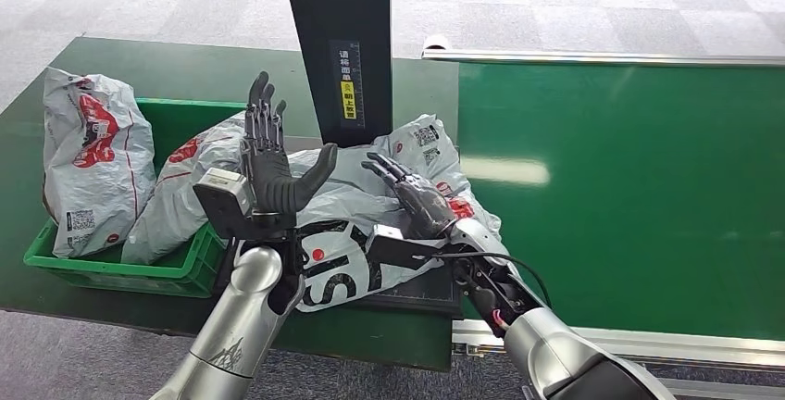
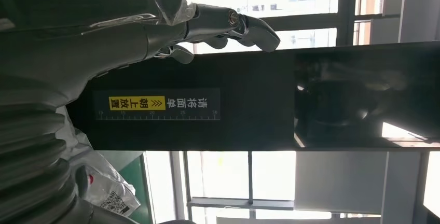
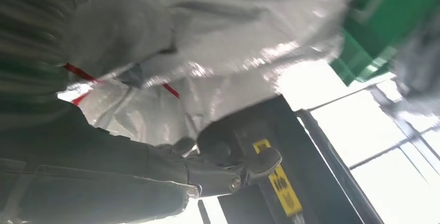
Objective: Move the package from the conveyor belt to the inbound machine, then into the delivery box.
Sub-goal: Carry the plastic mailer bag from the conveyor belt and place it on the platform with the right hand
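The package (image 1: 370,206), a soft, slick plastic mailer, lies mid-frame on the machine (image 1: 338,39) base, beside the green box (image 1: 176,270) at left. The left hand (image 1: 273,164) is raised, fingers spread, holding nothing. The right hand (image 1: 412,198) moves open above it. Bunched film near an edge probably gives the firmest grip.

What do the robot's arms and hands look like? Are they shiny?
Yes, the arms are shiny silver tubes. The left arm has a small dark logo low down. The right arm shows black cables and a bit of red wiring near the wrist. The left hand and right hand are dark grey, with long jointed fingers. Each wrist carries a boxy grey camera.
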{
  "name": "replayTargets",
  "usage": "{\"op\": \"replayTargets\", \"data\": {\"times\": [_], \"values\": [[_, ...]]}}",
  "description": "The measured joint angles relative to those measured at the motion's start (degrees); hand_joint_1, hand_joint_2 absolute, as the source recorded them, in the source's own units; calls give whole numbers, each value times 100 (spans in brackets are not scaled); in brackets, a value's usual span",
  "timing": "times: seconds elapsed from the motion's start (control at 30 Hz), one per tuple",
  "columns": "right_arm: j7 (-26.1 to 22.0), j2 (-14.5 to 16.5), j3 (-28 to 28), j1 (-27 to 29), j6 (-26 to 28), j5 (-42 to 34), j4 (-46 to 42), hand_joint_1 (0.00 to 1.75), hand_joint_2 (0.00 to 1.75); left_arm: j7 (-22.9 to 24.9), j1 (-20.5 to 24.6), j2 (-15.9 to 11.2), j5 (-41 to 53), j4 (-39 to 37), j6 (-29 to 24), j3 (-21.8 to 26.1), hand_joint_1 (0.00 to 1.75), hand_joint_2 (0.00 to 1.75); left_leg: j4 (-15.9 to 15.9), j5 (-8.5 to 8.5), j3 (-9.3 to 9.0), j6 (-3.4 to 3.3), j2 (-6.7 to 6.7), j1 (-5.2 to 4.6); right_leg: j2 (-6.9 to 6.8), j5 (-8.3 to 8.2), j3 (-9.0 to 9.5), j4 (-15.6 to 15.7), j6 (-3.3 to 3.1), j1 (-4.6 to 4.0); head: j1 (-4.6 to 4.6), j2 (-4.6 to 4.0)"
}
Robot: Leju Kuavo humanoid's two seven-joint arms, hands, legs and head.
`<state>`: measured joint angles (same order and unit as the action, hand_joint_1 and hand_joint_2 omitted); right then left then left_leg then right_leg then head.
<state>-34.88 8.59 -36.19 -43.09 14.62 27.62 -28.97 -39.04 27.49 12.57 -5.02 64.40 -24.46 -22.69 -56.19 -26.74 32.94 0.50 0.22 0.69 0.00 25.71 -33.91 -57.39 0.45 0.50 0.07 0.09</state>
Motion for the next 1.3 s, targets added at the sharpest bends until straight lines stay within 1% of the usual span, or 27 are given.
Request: {"op": "replayTargets", "data": {"times": [0.1,0.37,0.57,0.7,0.87,0.93,1.03,1.17,1.23,1.3], "values": [[-171,-8,324,150,-301,-538,-444,0,175,25,1,0,33,-7,10,3,0,175,0,0,0,0,0,0,0,0,0,0,0,0,-1,0],[8,-193,790,587,-719,-1438,-1879,0,175,91,46,-9,64,-23,13,9,0,175,0,0,0,0,0,0,0,0,0,0,0,0,0,0],[45,-418,1046,957,-662,-1968,-2798,0,175,194,36,-92,66,-32,19,9,0,175,0,-1,0,0,-1,0,0,0,0,0,0,0,0,0],[77,-596,1235,1236,-549,-2284,-3170,0,175,418,-23,-202,-1,-101,367,9,0,175,0,-1,0,0,0,0,0,0,0,1,0,0,-1,0],[80,-731,1528,1521,-482,-2715,-3321,0,175,673,-129,-312,-241,-213,1117,-19,0,175,0,-1,0,0,-1,0,0,0,0,1,0,0,0,0],[86,-764,1668,1628,-502,-2881,-3354,0,175,718,-160,-346,-259,-268,1277,-51,0,175,0,-1,1,0,-1,0,0,0,0,1,0,0,-1,0],[102,-806,1846,1785,-580,-3074,-3409,0,175,777,-175,-383,-194,-357,1378,-87,0,175,0,-1,1,1,-1,0,0,0,0,1,0,0,-1,0],[122,-856,2033,1959,-606,-3177,-3452,0,175,832,-175,-421,167,-496,1251,-177,0,175,1,-1,1,1,-1,0,0,0,0,1,0,0,-1,0],[122,-869,2094,2026,-607,-3181,-3476,0,175,837,-167,-435,551,-561,960,-254,0,175,1,-1,1,1,0,0,0,0,-1,1,0,0,-1,0],[123,-873,2137,2081,-622,-3174,-3511,0,175,926,-142,-445,1209,-629,516,-377,0,175,0,-1,1,1,-1,0,0,0,0,1,0,0,-1,0]]}}
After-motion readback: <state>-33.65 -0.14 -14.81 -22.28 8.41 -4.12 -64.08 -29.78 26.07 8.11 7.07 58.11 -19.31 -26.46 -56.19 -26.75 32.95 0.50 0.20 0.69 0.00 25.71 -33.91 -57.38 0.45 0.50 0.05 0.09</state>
